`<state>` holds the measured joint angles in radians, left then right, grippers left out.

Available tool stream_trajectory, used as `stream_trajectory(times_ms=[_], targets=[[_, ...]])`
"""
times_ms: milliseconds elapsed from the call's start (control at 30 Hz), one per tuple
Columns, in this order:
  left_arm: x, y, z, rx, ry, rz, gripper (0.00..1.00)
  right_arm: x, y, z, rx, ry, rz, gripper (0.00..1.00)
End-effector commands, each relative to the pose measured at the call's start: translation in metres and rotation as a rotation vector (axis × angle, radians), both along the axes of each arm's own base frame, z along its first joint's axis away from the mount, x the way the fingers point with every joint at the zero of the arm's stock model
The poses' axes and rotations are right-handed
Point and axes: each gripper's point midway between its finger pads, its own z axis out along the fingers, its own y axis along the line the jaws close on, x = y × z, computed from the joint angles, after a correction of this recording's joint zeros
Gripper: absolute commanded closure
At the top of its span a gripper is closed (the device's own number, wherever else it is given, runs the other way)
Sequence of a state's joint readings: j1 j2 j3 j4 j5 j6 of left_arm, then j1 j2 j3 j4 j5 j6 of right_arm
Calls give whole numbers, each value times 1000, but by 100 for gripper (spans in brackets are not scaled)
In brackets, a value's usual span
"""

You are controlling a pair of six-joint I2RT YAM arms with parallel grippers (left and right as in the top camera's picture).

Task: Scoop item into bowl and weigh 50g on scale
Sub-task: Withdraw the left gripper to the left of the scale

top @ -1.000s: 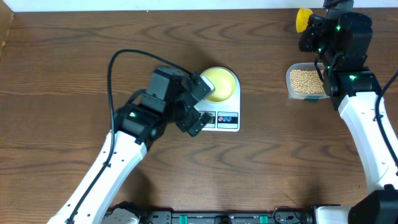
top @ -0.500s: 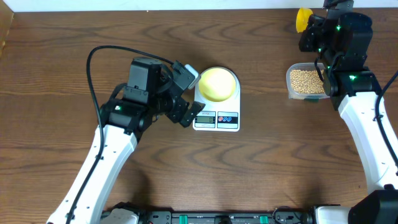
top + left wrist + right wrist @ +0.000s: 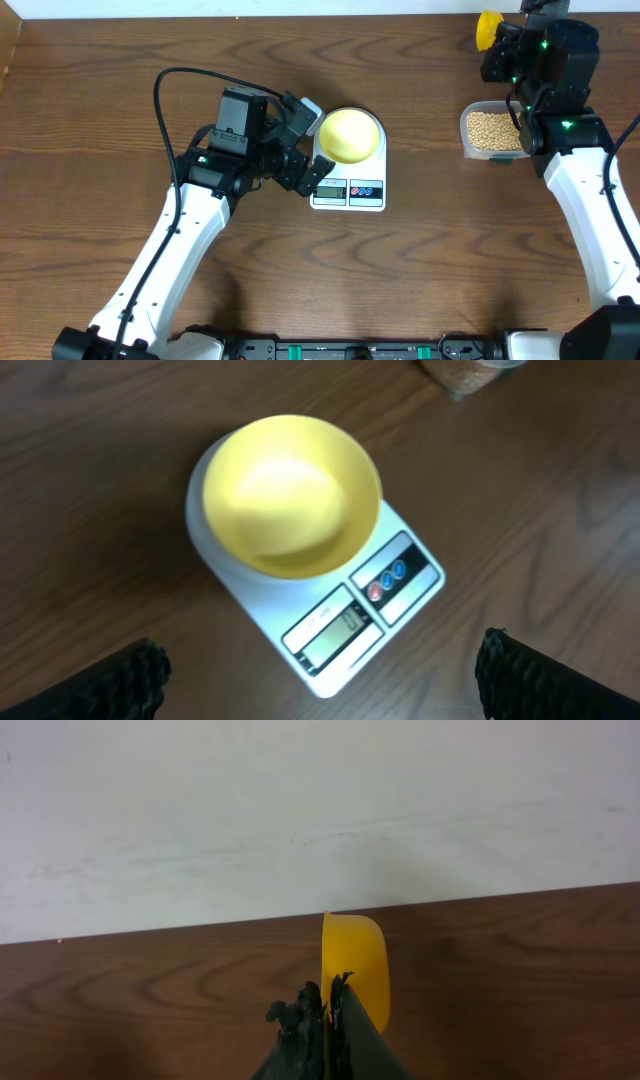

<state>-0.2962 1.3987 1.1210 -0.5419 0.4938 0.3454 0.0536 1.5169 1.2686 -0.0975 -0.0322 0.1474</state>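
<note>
The left tool [image 3: 312,148], wide open and empty, angles beside the scale [image 3: 366,198]. The right tool [image 3: 325,1008] clamps the scoop [image 3: 358,958], raised.

Smooth plastic bowl [image 3: 290,495], wood-grain table [image 3: 450,270]

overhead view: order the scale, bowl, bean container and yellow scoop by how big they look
1. scale
2. bowl and bean container: about alike, and the container is partly covered, so not ranked
3. yellow scoop, only partly showing
</note>
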Motion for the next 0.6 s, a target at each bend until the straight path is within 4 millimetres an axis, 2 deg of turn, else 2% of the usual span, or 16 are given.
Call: stream_trajectory(times_ms=[0, 300, 400, 567], targets=[[-8, -9, 5, -50, 6, -58, 0, 3, -2, 3, -16, -7, -5, 99], [-18, -5, 5, -25, 12, -75, 0, 3, -2, 3, -15, -10, -5, 99], [-21, 3, 4, 16, 14, -51, 0, 3, -2, 3, -15, -10, -5, 99], [-23, 11, 20, 39, -48, -32, 0, 3, -2, 3, -15, -10, -5, 99]])
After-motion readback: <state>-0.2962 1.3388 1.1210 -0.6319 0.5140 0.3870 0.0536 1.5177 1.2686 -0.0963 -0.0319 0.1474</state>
